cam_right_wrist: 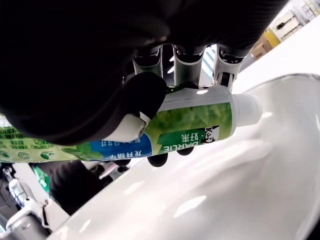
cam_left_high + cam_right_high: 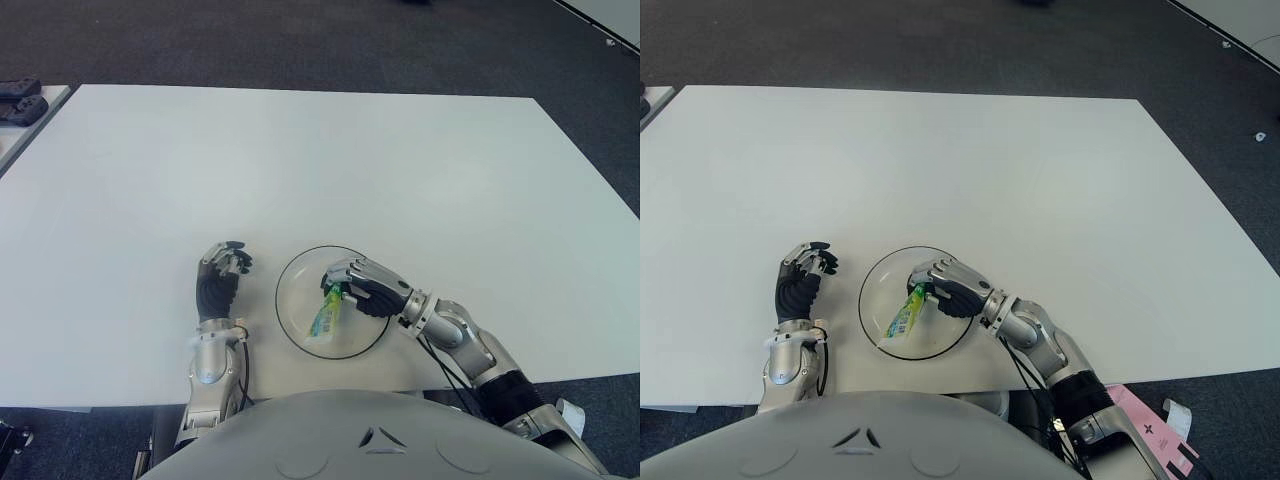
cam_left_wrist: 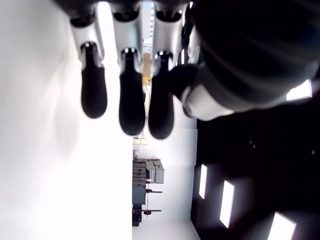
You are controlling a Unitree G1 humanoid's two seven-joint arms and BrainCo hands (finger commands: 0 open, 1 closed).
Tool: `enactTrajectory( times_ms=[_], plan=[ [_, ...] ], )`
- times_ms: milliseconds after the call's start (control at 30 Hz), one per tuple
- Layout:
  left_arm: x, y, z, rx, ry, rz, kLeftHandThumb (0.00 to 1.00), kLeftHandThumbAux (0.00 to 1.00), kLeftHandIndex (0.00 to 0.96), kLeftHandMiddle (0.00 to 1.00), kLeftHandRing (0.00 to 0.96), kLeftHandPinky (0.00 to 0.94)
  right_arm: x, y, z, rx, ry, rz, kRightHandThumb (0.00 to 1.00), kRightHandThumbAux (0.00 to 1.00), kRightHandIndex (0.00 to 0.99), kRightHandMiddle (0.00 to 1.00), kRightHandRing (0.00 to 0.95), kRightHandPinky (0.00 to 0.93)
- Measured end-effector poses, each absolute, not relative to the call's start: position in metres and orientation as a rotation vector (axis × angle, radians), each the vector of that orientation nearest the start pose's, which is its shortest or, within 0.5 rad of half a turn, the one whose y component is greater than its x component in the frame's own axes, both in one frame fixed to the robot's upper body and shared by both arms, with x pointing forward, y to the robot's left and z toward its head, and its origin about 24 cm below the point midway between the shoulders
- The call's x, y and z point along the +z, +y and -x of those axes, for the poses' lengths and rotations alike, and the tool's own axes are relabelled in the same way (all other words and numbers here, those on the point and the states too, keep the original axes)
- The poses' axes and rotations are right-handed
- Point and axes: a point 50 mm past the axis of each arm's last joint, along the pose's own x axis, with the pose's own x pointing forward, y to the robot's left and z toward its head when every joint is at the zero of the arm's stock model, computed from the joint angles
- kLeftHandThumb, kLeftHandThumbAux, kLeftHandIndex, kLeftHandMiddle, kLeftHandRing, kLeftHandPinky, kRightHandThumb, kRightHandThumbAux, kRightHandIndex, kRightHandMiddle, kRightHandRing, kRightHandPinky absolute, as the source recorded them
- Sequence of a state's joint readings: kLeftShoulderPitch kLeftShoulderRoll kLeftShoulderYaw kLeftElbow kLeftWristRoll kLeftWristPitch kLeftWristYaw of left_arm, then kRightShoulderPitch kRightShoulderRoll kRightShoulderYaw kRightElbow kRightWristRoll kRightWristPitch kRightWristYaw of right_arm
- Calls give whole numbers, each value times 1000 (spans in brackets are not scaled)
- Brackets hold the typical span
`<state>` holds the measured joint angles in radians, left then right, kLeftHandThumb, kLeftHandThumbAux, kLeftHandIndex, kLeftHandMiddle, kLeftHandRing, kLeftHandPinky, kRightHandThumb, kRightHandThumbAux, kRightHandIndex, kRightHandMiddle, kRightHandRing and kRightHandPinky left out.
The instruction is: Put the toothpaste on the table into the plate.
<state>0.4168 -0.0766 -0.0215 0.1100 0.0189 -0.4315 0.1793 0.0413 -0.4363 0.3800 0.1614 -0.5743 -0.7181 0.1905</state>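
The green-and-white plastic toothpaste tube [image 2: 326,312] was inside the rim of the clear round glass plate [image 2: 290,320], its white cap end down toward the plate floor and its flat tail angled up; whether the cap touched the glass could not be told. The right hand [image 2: 358,285] had it pinched, thumb on one side and fingers curled round the other, as the right wrist view showed. To finish well, the hand should probably lower until the tube lies flat, then spread its fingers gently so the tube does not roll out. The plate held nothing else. The left hand [image 2: 222,275] showed left of the plate over the white table [image 2: 300,160], fingers curled on nothing.
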Motion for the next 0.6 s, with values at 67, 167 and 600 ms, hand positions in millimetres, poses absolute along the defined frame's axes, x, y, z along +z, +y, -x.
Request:
enactTrajectory(
  times_ms=[67,167,600],
  plan=[
    [-23,161,-151,290,80,38,701,719,429,572,567,544,15,-115,-194,932,-399,882,583,717,173,95,141,211],
    [-23,161,-151,291,81,39,701,719,429,570,564,537,15,-116,-197,932,-406,907,510,712,82,41,72,116],
    [-24,161,-150,293,82,42,702,720,429,569,562,548,22,-117,-200,953,-452,1014,369,574,0,0,0,1]
  ],
)
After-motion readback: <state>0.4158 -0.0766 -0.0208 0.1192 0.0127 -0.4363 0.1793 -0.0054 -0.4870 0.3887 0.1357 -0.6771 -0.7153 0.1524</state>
